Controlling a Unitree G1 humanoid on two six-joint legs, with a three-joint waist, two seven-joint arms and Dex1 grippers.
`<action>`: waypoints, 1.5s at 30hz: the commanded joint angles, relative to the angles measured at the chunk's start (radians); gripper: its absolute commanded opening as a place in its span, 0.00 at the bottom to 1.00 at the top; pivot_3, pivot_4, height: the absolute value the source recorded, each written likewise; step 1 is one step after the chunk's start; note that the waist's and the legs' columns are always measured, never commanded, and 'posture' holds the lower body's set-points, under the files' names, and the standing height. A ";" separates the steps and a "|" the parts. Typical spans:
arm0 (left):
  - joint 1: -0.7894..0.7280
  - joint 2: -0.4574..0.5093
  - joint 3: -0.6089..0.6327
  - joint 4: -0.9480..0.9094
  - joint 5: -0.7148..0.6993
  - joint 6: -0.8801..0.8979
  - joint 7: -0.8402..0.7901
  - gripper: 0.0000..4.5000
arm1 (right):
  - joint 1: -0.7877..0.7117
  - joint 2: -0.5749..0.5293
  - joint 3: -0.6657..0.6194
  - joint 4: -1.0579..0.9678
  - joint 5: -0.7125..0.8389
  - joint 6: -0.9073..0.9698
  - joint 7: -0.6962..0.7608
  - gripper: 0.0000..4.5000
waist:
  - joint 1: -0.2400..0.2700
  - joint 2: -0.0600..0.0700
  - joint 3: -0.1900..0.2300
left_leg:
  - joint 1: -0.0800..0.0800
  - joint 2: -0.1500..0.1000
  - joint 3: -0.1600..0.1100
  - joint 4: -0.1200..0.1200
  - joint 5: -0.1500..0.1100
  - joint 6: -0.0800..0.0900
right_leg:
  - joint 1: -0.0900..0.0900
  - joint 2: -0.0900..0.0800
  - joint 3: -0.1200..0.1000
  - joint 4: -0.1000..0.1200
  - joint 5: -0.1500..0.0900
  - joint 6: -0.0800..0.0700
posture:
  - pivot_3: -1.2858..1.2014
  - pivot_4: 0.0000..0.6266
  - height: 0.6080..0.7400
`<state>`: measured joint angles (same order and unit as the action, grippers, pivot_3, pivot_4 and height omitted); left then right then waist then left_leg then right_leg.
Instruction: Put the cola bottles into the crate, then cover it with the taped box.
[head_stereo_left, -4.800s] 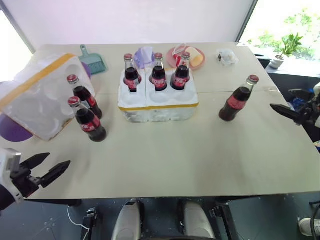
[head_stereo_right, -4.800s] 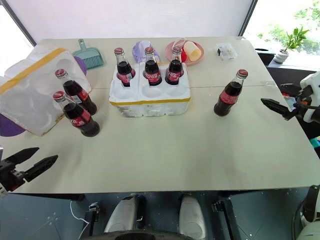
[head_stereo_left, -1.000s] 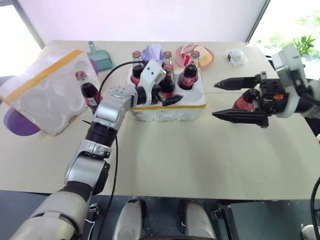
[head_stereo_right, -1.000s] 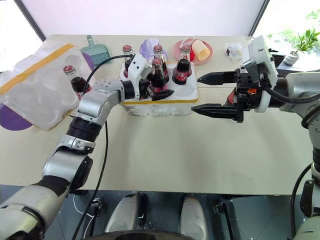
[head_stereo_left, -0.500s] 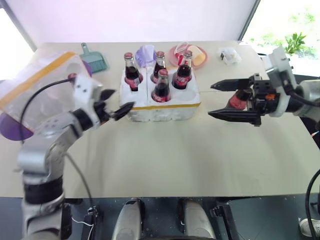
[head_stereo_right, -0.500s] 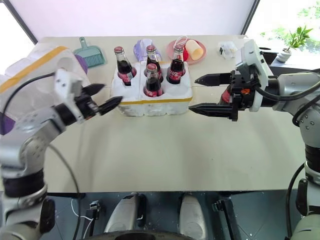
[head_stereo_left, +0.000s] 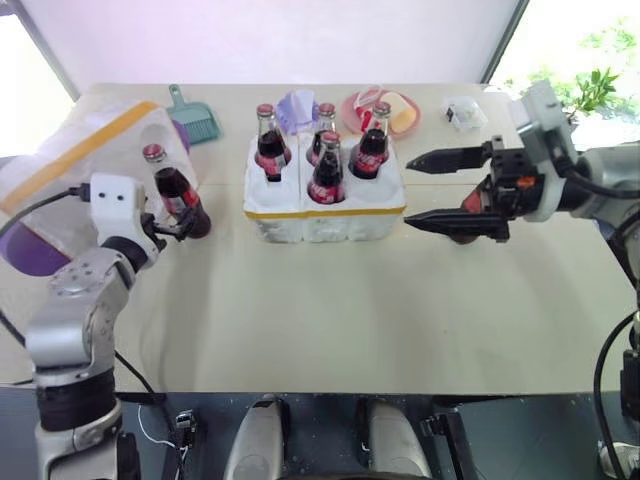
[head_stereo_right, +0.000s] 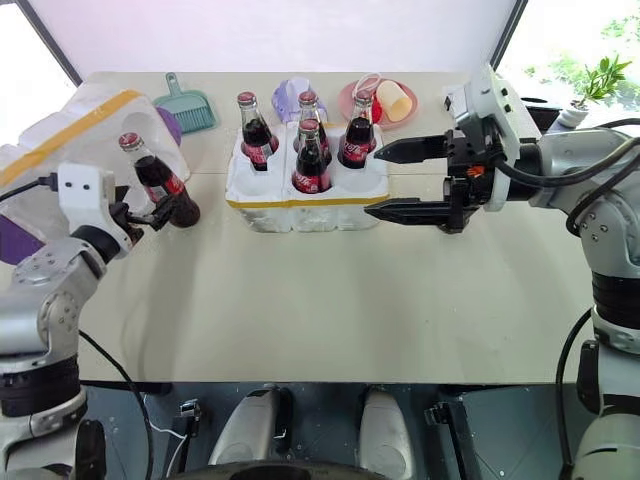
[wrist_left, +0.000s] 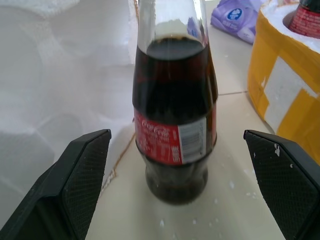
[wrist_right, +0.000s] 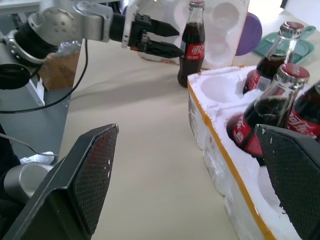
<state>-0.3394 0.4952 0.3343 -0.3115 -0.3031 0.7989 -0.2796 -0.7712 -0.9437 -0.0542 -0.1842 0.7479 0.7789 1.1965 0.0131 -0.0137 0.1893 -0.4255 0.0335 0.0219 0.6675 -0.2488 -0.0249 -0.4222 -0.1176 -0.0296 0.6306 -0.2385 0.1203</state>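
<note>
Left tool (wrist_left: 175, 165) is wide open, fingers either side of a loose cola bottle (head_stereo_left: 175, 190) but not touching it. I see that bottle upright on the tabletop (head_stereo_left: 330, 300), just in front of the taped box (head_stereo_left: 70, 170), which lies tilted at far left. Crate (head_stereo_left: 325, 205) sits mid-tabletop with four bottles in its wells. Right tool (head_stereo_left: 425, 190) is wide open and empty, just beside the crate's right end, pointing at it.
</note>
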 joint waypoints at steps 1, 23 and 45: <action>-0.036 0.017 -0.031 0.052 0.022 -0.073 -0.020 0.99 | -0.027 0.005 -0.014 -0.005 -0.003 -0.008 0.002 1.00 | 0.000 0.000 0.000 | 0.000 0.000 0.000 0.000 0.000 0.000 | 0.000 0.000 0.000 0.000 0.000 0.000 | 0.52 0.24 0.97; -0.248 0.161 -0.013 0.112 -0.236 0.120 -0.245 0.63 | 0.000 0.013 -0.048 -0.033 0.016 0.018 -0.048 1.00 | -0.003 -0.004 0.003 | -0.001 0.000 0.000 0.000 0.000 0.000 | -0.002 0.000 0.000 0.000 0.000 0.000 | 0.52 0.24 0.97; -0.603 0.094 -0.427 0.478 -0.053 -0.174 -0.524 0.63 | 0.044 0.036 -0.083 -0.067 0.026 0.035 -0.135 1.00 | -0.001 -0.007 0.004 | -0.001 0.000 0.001 0.000 0.000 0.000 | -0.002 0.000 0.000 0.000 0.000 0.000 | 0.52 0.24 0.97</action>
<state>-0.9322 0.5885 -0.0969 0.1862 -0.3721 0.6642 -0.7971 -0.7206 -0.8963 -0.0956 -0.2228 0.7602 0.8113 1.0693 0.0118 -0.0203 0.1935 -0.4269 0.0336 0.0230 0.6673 -0.2485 -0.0252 -0.4247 -0.1175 -0.0295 0.6309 -0.2385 0.1207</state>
